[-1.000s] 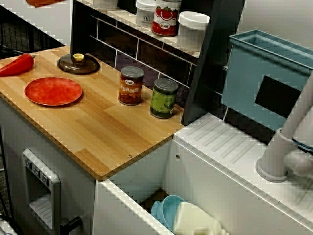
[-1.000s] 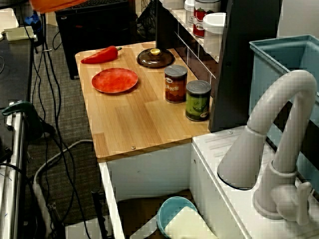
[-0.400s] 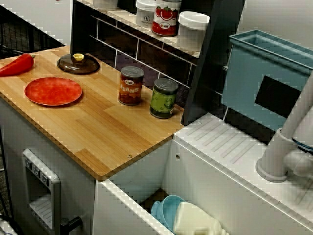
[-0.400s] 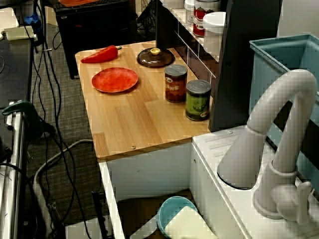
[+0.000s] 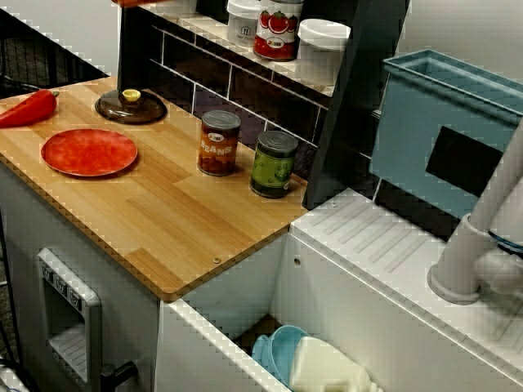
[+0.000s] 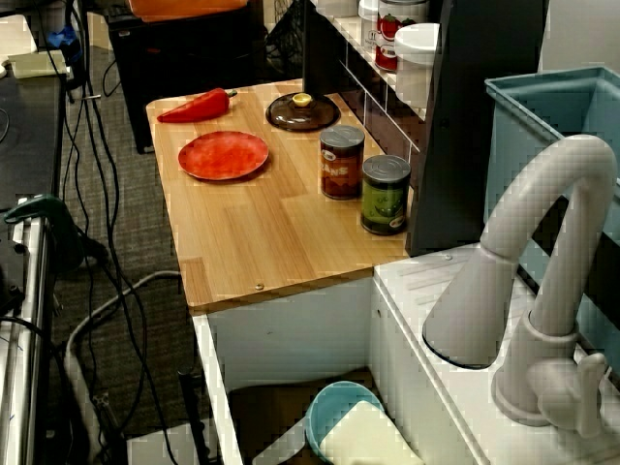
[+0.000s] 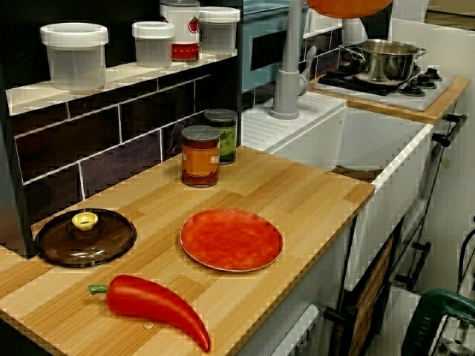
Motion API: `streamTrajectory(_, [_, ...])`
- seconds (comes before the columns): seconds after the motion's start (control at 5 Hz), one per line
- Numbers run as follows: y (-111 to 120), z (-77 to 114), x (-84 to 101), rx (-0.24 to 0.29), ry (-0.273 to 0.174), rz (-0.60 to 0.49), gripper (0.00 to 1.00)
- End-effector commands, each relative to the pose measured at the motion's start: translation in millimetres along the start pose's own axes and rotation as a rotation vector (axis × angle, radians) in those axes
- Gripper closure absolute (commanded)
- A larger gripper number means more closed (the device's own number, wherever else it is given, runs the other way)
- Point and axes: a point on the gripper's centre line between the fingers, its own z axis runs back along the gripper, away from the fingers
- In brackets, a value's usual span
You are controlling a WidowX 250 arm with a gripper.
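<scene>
The claw shows in none of the views, so whether it is released or clenched cannot be told. Only a smooth, rounded orange shape cuts the top edge of each view, high up; what it is, and whether the claw holds it, remains unclear. Below it lies the pale plank-wood countertop. On it sit a dark brown glass lid with a yellow knob, a flat red round plate and a glossy curved red pepper. Farther off stand an orange-labelled tin and a green-labelled tin. I judge this an aloft stage; any lowering calls for bare wood.
</scene>
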Motion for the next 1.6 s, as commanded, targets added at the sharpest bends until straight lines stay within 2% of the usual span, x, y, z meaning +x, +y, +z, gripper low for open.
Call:
streamTrajectory(0.0, [-33.1,-26.9,11.1,0.015,0.105,-0.087,1.00])
streamTrajectory(0.2, [-41.2,-32.8,13.4,0.033,0.097,-0.109,1.00])
streamTrajectory(0.4, [-42.3,-34.5,18.0,0.010,0.096,-0.117,1.00])
streamTrajectory(0.8, [-54.1,-41.9,25.4,-0.010,0.128,-0.130,1.00])
streamTrajectory(1.2, [-65.8,-41.4,29.8,-0.053,0.133,-0.132,1.00])
streamTrajectory(1.4, [-64.6,-44.4,35.2,-0.065,0.131,-0.125,1.00])
